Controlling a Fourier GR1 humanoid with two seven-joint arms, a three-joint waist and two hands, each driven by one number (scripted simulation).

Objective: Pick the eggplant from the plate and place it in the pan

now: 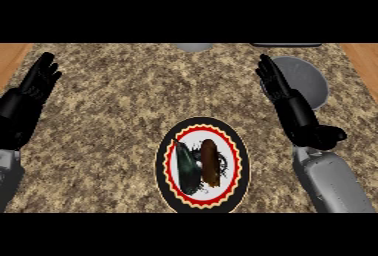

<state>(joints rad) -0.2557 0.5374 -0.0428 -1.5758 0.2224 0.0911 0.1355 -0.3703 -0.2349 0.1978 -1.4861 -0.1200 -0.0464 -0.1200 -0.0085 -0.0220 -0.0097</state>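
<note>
A dark eggplant (211,162) lies on a round plate (235,172) with a red and white zigzag rim, near the counter's front centre. The grey pan (310,82) sits at the back right of the counter. My right hand (283,95) is open with straight fingers pointing away, just left of the pan and above and right of the plate. At the left edge, my left hand (37,80) rests open, far from the plate. Neither hand holds anything.
The speckled stone counter (118,125) has wooden strips at both far corners. A grey round object (193,47) shows at the back edge, and a dark item (284,45) lies beyond the pan.
</note>
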